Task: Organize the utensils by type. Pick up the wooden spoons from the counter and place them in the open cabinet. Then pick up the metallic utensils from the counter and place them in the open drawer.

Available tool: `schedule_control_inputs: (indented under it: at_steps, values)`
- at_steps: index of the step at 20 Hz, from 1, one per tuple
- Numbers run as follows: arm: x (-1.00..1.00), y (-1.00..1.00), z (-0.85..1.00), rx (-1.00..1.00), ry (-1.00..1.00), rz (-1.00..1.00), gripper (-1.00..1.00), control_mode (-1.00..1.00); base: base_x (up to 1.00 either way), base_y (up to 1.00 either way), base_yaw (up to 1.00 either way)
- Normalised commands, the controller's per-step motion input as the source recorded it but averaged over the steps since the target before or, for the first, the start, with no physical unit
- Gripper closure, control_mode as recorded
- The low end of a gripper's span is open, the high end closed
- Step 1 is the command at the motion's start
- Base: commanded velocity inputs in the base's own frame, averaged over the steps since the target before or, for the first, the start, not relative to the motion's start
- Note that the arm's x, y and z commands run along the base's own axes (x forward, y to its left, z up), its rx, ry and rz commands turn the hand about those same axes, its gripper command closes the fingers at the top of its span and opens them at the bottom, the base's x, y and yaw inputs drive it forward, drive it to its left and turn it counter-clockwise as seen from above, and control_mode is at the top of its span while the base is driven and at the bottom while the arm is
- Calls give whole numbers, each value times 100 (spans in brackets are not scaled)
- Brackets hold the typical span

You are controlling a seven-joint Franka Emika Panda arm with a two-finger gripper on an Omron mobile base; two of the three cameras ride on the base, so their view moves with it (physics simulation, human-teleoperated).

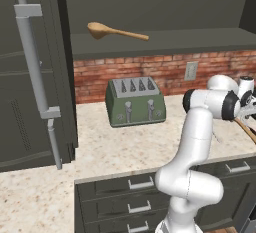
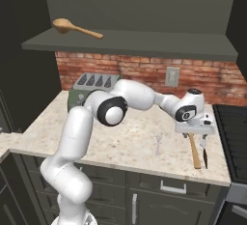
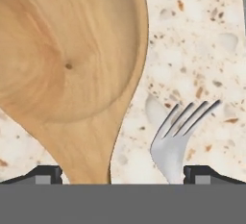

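One wooden spoon (image 1: pixel 117 32) lies on the shelf of the open cabinet (image 1: pixel 165 44). The other wooden spoon (image 2: pixel 194 152) lies on the counter (image 2: pixel 125 137) near its right end, its bowl (image 3: pixel 62 64) large in the hand view. Beside it lies a silvery fork (image 3: pixel 178 134) with a dark handle (image 2: pixel 205 157). My gripper (image 2: pixel 195 133) hangs low over both and is open, its fingertips (image 3: pixel 45 175) standing either side of the spoon's neck and the fork's head, gripping nothing. A second small metal utensil (image 2: pixel 157 145) lies further left. Which drawer is open I cannot tell.
A green toaster (image 1: pixel 135 102) stands at the back of the counter against the brick wall. The tall cabinet door (image 1: pixel 30 72) with its long silver bar handle is shut at the left. A black stovetop (image 2: pixel 234 127) borders the counter on the right. Drawer fronts (image 1: pixel 130 184) run below.
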Motion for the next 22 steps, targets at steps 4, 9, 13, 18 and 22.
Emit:
schedule_control_inputs:
  at_steps: [4,9,13,18,22]
  values:
    - [1,-2,-17,0,8,-6,-100,-100,0,0,0]
    - [0,0,-8,4,6,-1,-100,-100,0,0,0]
    - [0,0,0,4,1,0,-100,-100,0,0,0]
    - [0,0,0,4,0,0,-100,-100,0,0,0]
    - [-1,0,-3,2,1,0,100,-100,0,0,0]
